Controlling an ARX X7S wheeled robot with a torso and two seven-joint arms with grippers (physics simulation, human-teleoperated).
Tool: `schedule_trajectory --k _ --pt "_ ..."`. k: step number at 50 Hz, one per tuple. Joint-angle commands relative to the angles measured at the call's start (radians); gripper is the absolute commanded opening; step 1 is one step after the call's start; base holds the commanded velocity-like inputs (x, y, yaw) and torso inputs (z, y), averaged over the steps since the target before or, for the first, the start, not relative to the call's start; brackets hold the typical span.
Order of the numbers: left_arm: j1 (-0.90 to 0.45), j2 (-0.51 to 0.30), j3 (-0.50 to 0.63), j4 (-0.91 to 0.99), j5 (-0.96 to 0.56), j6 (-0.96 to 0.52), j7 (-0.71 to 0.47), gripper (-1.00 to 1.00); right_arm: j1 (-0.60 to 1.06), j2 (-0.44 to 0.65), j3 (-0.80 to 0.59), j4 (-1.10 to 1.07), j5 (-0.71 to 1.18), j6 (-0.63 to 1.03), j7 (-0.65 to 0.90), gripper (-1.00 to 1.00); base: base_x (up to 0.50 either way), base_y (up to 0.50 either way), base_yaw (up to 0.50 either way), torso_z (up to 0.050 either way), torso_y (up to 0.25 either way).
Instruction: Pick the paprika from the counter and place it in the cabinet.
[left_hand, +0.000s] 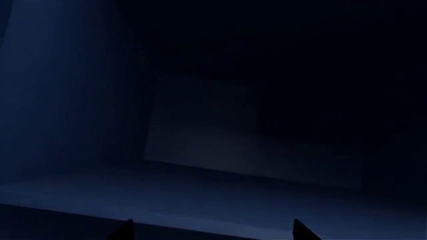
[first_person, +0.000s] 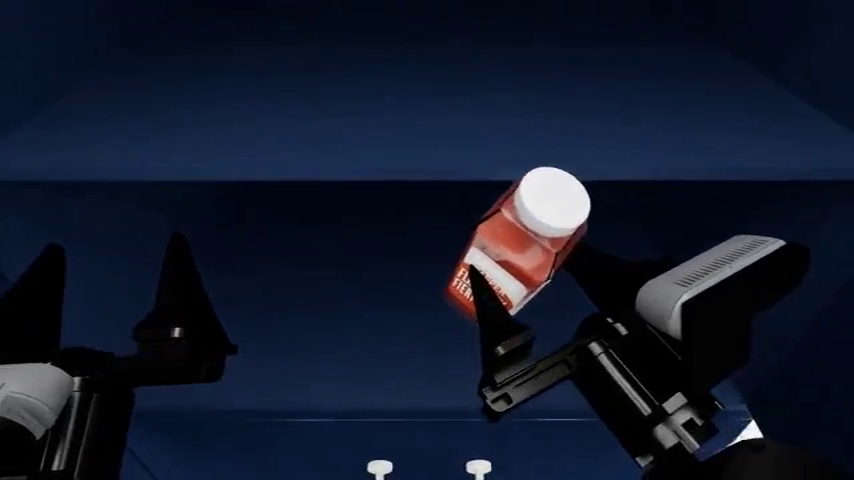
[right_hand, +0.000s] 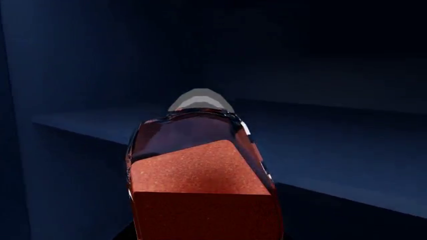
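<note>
The paprika (first_person: 514, 250), a small clear bottle of red-orange powder with a round white cap and red label, is held tilted in my right gripper (first_person: 534, 285), which is shut on it in front of the dark navy cabinet (first_person: 400, 120). It fills the right wrist view (right_hand: 200, 185), cap pointing toward a shelf edge (right_hand: 333, 185). My left gripper (first_person: 114, 290) is open and empty at the lower left, fingers pointing up. In the left wrist view its two fingertips (left_hand: 303, 232) show before the dark recess. The counter is out of view.
The cabinet's shelf (first_person: 400, 150) runs across the head view behind the bottle's cap. Two white drawer handles (first_person: 427, 467) show at the bottom edge. The recess back wall (left_hand: 200, 120) is dim.
</note>
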Motion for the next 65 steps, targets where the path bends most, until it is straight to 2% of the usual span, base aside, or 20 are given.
schedule_trajectory --k 1,11,28,34,50,65 --pt "-0.003 -0.001 -0.001 -0.002 -0.004 0.0 -0.001 1.0 0.005 -0.027 -0.031 0.042 -0.044 0.011 -0.029 -1.0 0.0 0.0 0.0 0.0 0.0" --pt "-0.002 -0.002 -0.001 -0.001 -0.005 0.0 -0.002 1.0 0.011 -0.012 -0.024 -0.032 0.014 0.033 0.011 -1.0 0.0 0.0 0.0 0.0 0.0" --pt "0.01 -0.016 -0.008 0.009 -0.045 0.001 0.007 1.0 0.284 0.05 0.001 -0.219 0.437 0.122 0.317 -1.0 0.0 0.0 0.0 0.0 0.001" --pt "0.017 -0.018 -0.011 0.013 -0.045 0.007 0.009 1.0 0.404 0.045 -0.029 -0.208 0.561 0.136 0.419 -1.0 0.0 0.0 0.0 0.0 0.0" --pt "0.03 -0.026 -0.025 0.023 -0.059 0.018 0.01 1.0 0.64 -0.018 -0.088 -0.098 0.745 0.138 0.583 -1.0 0.0 0.0 0.0 0.001 0.0" --pt "0.043 -0.036 -0.043 0.029 -0.082 0.03 0.011 1.0 0.82 -0.085 -0.155 0.122 0.798 0.168 0.634 -1.0 0.0 0.0 0.0 0.0 0.001"
